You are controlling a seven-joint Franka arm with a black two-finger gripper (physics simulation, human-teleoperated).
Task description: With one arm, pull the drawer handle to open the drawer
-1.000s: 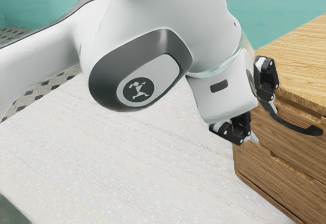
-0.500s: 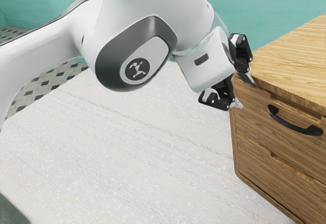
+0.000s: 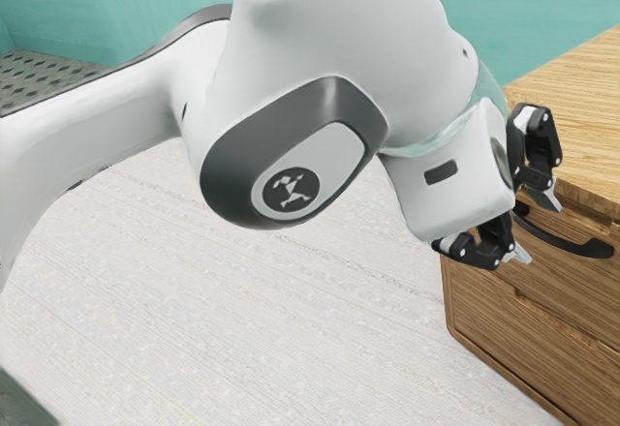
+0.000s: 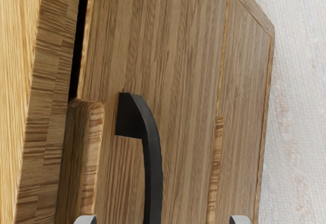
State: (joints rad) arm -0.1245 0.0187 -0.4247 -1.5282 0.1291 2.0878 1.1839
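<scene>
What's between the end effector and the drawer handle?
Nothing. In the wrist view the black drawer handle runs between the fingertips of the open end effector, with bare wooden drawer front either side.

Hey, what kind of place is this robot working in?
Probably a simulated indoor test room, not a real home: a wooden drawer cabinet with a black handle stands on a pale textured surface, with a flat teal wall behind.
</scene>
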